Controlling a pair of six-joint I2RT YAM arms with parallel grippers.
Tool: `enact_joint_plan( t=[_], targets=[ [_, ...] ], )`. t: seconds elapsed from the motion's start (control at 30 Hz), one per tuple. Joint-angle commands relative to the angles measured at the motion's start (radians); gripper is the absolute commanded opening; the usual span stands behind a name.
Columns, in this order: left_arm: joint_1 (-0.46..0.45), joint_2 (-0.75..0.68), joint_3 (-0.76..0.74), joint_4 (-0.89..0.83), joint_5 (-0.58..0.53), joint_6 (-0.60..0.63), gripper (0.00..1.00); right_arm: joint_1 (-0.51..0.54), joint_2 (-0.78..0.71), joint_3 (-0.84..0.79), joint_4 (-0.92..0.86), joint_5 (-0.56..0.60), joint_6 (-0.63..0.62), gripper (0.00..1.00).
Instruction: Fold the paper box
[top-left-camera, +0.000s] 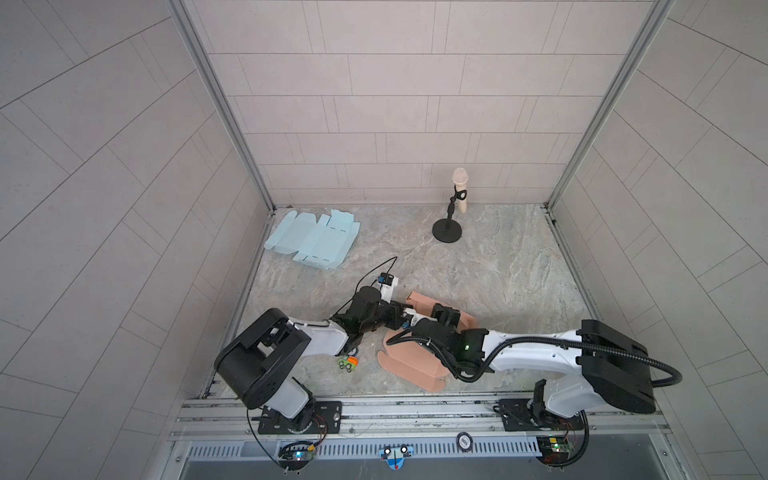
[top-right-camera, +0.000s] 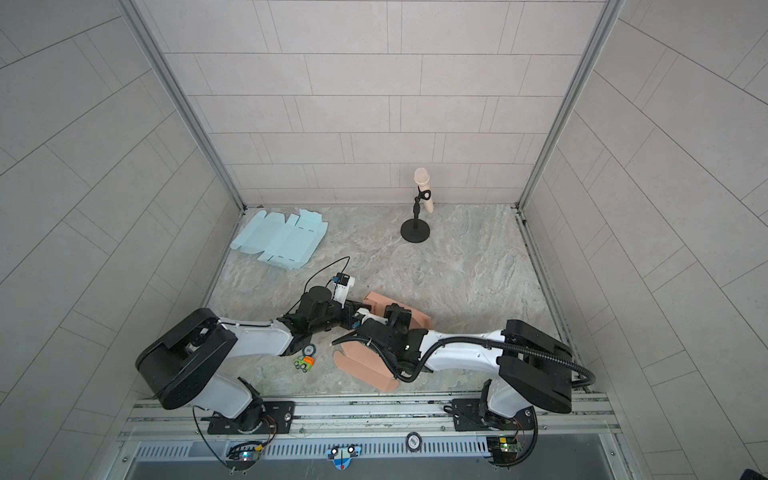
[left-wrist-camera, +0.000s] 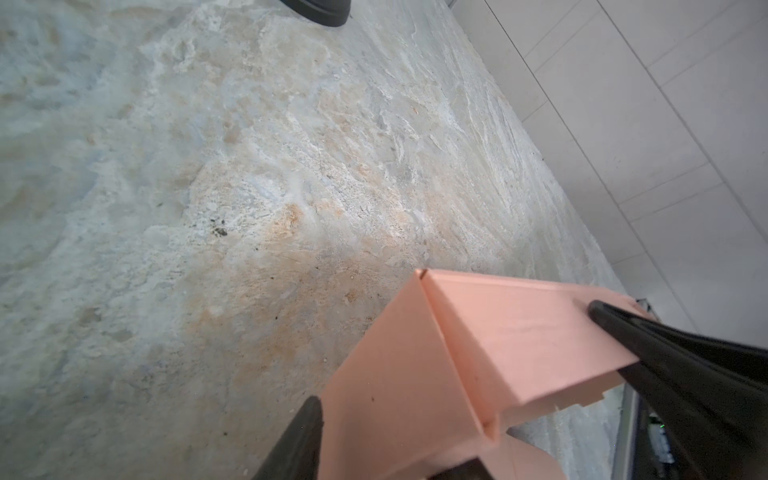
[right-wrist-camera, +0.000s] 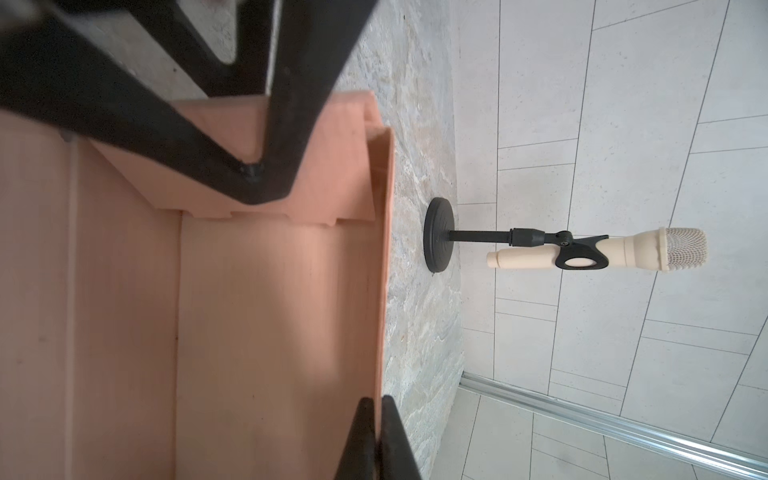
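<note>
The right end effector (right-wrist-camera: 377, 401) is clamping the far wall (right-wrist-camera: 385, 249) of the paper box (right-wrist-camera: 270, 311). The left end effector (left-wrist-camera: 451, 353) is straddling the end flap (left-wrist-camera: 519, 340); whether it is gripping is unclear.

Bright, soft, even light across both top views, barely a shadow, just faint grey pools under the arms (top-left-camera: 540, 349) on the marble worktop (top-left-camera: 478, 270). Tile lines (top-left-camera: 104, 166) run straight, even at the edges. Left wrist view: the left hand (left-wrist-camera: 453, 355) is soft-edged close to the lens, worktop crisp mid-frame. Right wrist view: microphone (right-wrist-camera: 623, 249) sharp, a soft shadow over the paper box (right-wrist-camera: 270, 311)
</note>
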Motion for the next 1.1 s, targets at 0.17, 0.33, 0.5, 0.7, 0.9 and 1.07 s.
enact_joint_plan(
  t=[0.17,0.33,0.5,0.7,0.9,1.07],
  targets=[
    [-0.056,-0.014,0.022,-0.017,-0.108,0.080,0.20,0.018,0.018,0.010,-0.042,-0.046,0.039,0.00],
    [-0.074,-0.006,0.028,-0.018,-0.125,0.096,0.16,0.033,-0.016,0.043,-0.108,-0.086,0.156,0.08],
    [-0.090,-0.019,0.018,-0.024,-0.143,0.125,0.14,0.035,-0.151,0.006,-0.138,-0.201,0.310,0.38],
    [-0.103,-0.021,0.019,-0.023,-0.154,0.143,0.14,0.033,-0.374,-0.038,-0.161,-0.335,0.456,0.57],
    [-0.135,-0.015,0.033,-0.037,-0.183,0.165,0.14,-0.041,-0.590,-0.076,-0.121,-0.428,0.617,0.62],
    [-0.167,-0.015,0.043,-0.023,-0.201,0.184,0.14,-0.356,-0.567,-0.026,-0.146,-0.707,0.891,0.62]
  ],
)
